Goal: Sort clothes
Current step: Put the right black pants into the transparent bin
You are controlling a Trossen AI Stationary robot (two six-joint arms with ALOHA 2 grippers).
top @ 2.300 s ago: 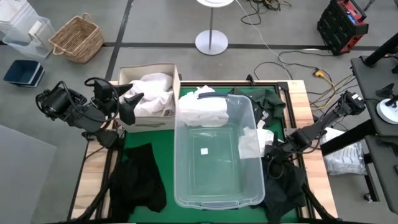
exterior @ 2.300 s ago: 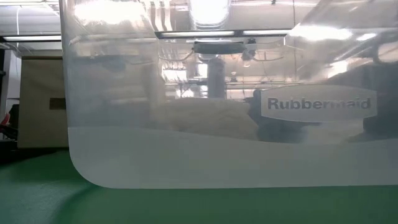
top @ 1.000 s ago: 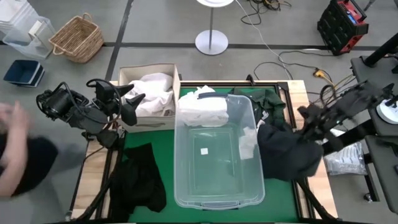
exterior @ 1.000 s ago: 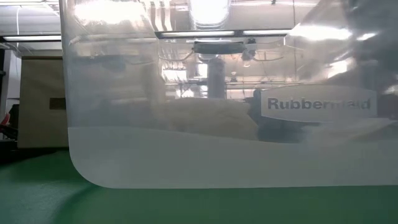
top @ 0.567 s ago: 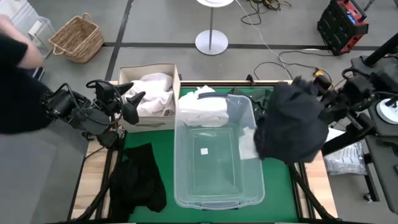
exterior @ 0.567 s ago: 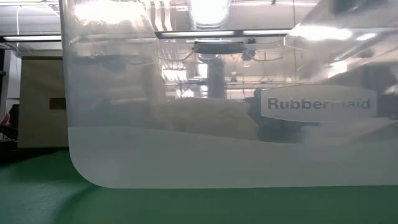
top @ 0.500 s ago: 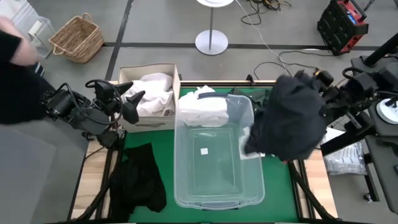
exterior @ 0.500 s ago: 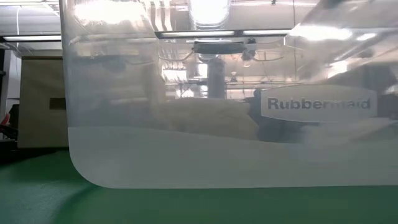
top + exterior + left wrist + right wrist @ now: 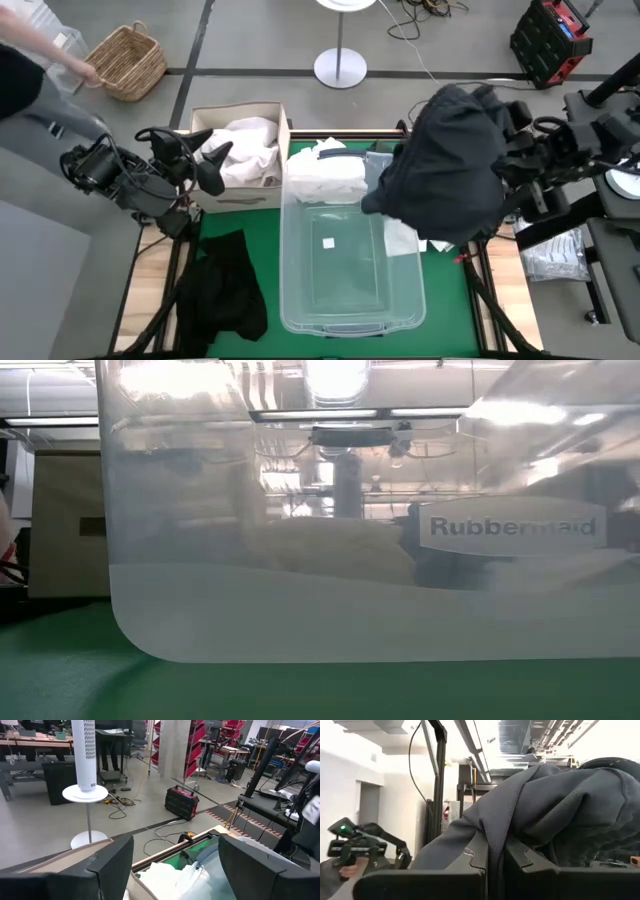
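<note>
My right gripper [image 9: 495, 867] is shut on a dark grey garment [image 9: 440, 165], raised high over the table's right side, by the right rim of the clear tub [image 9: 345, 300]. The cloth drapes over the gripper and hides it from above. White clothes [image 9: 325, 172] lie at the tub's far end, and more white clothes [image 9: 245, 145] fill the cardboard box [image 9: 238, 192]. A black garment [image 9: 225, 290] lies flat on the green mat at the near left. My left gripper [image 9: 208, 160] waits open beside the box, with nothing between its fingers [image 9: 112, 865]. My right gripper pinches a fold of the dark garment [image 9: 496, 845] between its two fingers [image 9: 470, 860]; how many layers, I cannot tell. The fingers slant upward. The cloth is lifted clear of the table, falls back over the gripper and hangs slack below it.
A white scrap [image 9: 400, 235] lies inside the tub at its right wall. A person's dark sleeve [image 9: 25, 75] and hand reach toward a wicker basket [image 9: 125, 60] on the floor beyond the far left corner. A tower fan on a small round stand [image 9: 340, 68] is behind the table.
My right gripper has risen and tipped from pointing down to slanting up, and has shut. The dark garment has come up off the table's right side toward the far edge and the tub, and now hangs clear. The person at the left has moved toward the basket.
</note>
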